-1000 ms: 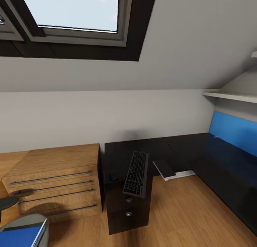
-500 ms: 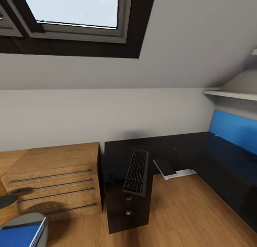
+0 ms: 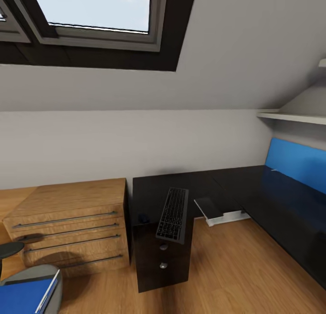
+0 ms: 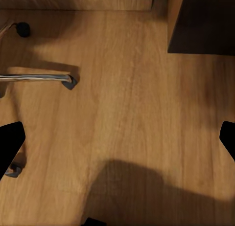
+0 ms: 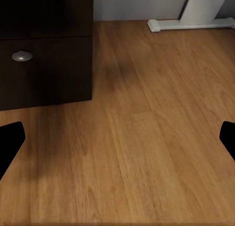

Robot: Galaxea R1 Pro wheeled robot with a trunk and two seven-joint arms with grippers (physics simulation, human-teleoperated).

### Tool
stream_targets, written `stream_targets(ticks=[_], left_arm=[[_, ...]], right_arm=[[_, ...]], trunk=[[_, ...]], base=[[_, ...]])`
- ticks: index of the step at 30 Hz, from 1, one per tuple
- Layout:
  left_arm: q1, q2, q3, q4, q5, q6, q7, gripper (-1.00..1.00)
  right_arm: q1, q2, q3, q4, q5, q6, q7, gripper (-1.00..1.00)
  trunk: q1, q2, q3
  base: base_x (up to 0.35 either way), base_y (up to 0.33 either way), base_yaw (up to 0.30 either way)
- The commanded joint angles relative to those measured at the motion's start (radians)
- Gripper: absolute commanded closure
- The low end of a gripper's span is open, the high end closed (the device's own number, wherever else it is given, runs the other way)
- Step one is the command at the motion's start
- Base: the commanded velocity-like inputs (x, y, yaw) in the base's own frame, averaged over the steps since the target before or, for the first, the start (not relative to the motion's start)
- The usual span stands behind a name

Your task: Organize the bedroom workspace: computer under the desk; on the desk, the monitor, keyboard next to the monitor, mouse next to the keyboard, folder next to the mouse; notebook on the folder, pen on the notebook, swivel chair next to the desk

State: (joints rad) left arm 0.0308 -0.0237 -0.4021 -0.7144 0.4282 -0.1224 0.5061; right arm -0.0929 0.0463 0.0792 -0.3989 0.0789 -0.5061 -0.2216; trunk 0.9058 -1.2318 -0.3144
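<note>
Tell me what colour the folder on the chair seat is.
Bright blue; the folder shows best in the head view.

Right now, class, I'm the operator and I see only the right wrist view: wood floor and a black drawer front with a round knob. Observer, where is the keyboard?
Observer: In the head view the keyboard lies on the desk, its near end jutting past the edge above the drawers.
Operator: And the mouse?
Observer: The mouse, a small dark shape, sits on the desk beside the keyboard, on the side toward the wooden chest.
Operator: Where's the folder?
Observer: The folder lies on the swivel chair seat, at the head view's lower left.
</note>
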Motion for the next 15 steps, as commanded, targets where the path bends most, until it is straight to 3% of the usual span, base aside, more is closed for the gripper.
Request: stream_targets(ticks=[1,11,15], left_arm=[[0.000,0.001,-0.004,-0.001,0.011,-0.006,0.005,-1.00],[-0.001,0.001,-0.004,-0.001,0.011,-0.006,0.003,-1.00],[0.000,0.001,-0.004,-0.001,0.011,-0.006,0.003,-1.00]], right_arm=[[-0.001,0.000,0.004,0.001,0.008,0.000,-0.010,-1.00],[-0.001,0.000,0.004,0.002,0.007,0.001,-0.010,-1.00],[-0.001,0.000,0.004,0.002,0.007,0.001,-0.010,-1.00]], trunk=[[0.004,-0.008,-0.004],[0.042,-0.078,-0.042],[0.058,-0.106,-0.056]], base=[[-0.003,0.000,0.078],[0.000,0.000,0.204],[0.000,0.000,0.063]])
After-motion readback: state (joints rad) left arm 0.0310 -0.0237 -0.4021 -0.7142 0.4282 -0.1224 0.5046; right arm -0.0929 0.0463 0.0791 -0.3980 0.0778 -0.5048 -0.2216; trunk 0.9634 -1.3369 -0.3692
